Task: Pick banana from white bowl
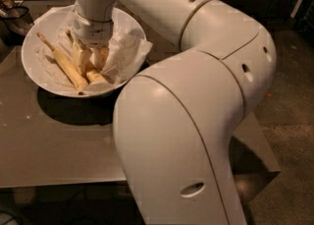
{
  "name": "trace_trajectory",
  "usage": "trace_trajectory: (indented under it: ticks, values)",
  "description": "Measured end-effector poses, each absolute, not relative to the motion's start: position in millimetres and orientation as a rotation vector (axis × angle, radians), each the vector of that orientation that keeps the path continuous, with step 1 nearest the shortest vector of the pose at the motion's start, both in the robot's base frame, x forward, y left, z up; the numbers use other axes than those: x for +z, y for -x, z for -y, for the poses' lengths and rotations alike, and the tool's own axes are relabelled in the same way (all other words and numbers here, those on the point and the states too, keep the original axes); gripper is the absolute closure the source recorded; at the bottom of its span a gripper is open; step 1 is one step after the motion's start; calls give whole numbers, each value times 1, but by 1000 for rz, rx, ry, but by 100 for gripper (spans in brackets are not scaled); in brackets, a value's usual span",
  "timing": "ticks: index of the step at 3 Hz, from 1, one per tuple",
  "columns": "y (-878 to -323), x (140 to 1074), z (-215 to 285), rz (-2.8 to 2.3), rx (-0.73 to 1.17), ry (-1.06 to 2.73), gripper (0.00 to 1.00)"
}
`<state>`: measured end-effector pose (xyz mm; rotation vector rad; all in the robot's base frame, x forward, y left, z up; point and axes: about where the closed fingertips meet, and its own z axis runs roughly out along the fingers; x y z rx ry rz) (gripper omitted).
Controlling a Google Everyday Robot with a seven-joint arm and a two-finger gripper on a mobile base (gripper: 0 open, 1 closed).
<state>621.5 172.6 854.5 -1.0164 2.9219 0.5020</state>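
The end effector (91, 58) is reaching down into the white bowl (30, 64) at the desk's (54, 145) far-left corner, fingers (79, 57) closed and gripping the banana. The banana (64, 65) is lying inside the bowl on crumpled paper (123, 52), between the fingers. Closing here is risking a miss: pinching paper, or shoving the banana sideways against the bowl wall.

**What was where**

The bowl (30, 64) sat on the table (54, 145), far and left. Paper (125, 54) lay in it, with the banana (64, 64) on top. The gripper (90, 58) was in the bowl, around the banana. The arm (196, 121) filled the near right.
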Motion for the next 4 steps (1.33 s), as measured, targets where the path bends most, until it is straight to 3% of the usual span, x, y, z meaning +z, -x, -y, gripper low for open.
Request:
trace_trajectory:
  ticks: [2,4]
  values:
    - [-630,874,-204,-2999,364,998,100]
    - [-624,882,-204,-2999,391,912,100]
